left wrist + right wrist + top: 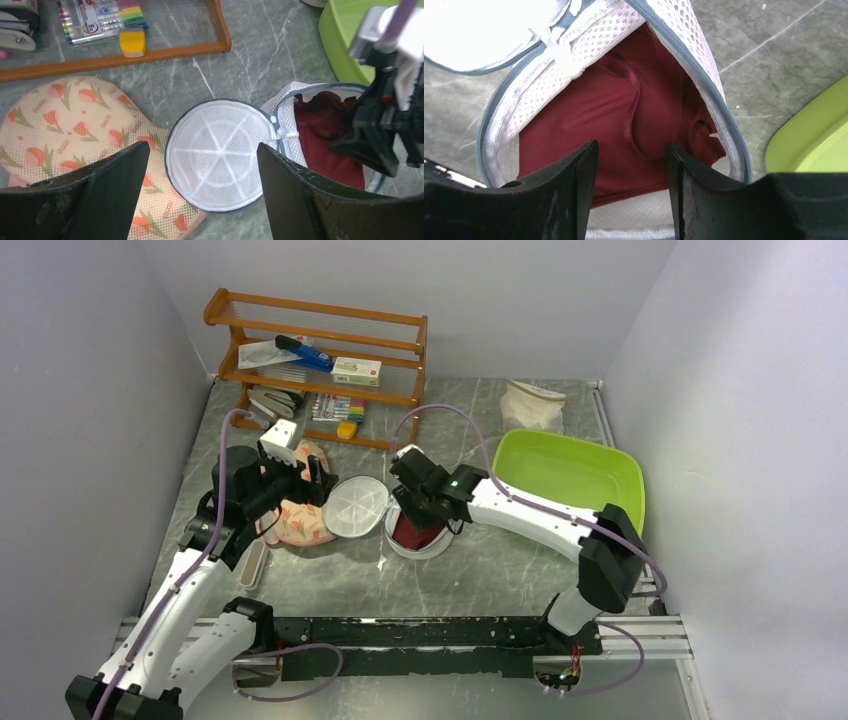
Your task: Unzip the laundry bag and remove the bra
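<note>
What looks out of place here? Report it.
Nothing spilled or damaged. The laundry bag lies splayed open, its lid half overlapping the edge of the floral padded item; the bra sits crumpled in the other half.

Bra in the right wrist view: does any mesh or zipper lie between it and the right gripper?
Nothing visible does. The laundry bag lies unzipped, its upper half flipped aside toward the left arm. The bra sits bare in the other half, straight ahead of the open right gripper. The bag's rim only flanks it.
</note>
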`<action>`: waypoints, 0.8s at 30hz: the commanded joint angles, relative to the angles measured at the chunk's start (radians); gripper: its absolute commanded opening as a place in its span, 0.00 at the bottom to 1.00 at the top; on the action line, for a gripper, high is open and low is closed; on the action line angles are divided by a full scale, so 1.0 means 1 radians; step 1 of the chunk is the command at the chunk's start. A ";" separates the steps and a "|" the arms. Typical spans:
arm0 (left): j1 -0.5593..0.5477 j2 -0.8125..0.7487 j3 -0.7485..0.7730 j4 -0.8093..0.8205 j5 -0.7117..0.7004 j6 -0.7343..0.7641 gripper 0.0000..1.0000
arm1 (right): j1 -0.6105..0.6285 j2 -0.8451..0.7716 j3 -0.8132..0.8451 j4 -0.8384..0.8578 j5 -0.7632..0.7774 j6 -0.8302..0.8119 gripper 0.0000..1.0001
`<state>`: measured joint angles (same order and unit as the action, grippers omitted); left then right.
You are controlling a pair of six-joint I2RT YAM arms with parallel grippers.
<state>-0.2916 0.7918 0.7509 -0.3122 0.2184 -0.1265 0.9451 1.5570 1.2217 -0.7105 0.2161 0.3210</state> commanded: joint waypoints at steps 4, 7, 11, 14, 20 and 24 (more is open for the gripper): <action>0.002 0.021 0.007 0.062 0.035 0.025 0.88 | 0.047 0.091 0.070 -0.064 0.186 -0.034 0.50; 0.002 0.019 0.003 0.065 0.041 0.027 0.88 | 0.050 0.108 0.073 -0.054 0.216 -0.036 0.50; 0.002 0.024 0.003 0.063 0.041 0.027 0.87 | 0.051 0.130 0.063 -0.049 0.254 -0.036 0.48; 0.002 0.028 0.004 0.062 0.041 0.030 0.86 | 0.053 0.139 0.050 -0.042 0.261 -0.030 0.44; 0.002 0.032 0.003 0.065 0.047 0.031 0.86 | 0.054 0.131 0.003 0.014 0.235 -0.016 0.35; 0.000 0.032 0.002 0.065 0.047 0.031 0.86 | 0.061 0.128 -0.012 0.040 0.216 -0.003 0.27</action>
<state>-0.2916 0.8257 0.7509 -0.2882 0.2398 -0.1108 0.9958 1.6852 1.2285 -0.7132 0.4343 0.2985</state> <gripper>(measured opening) 0.859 0.303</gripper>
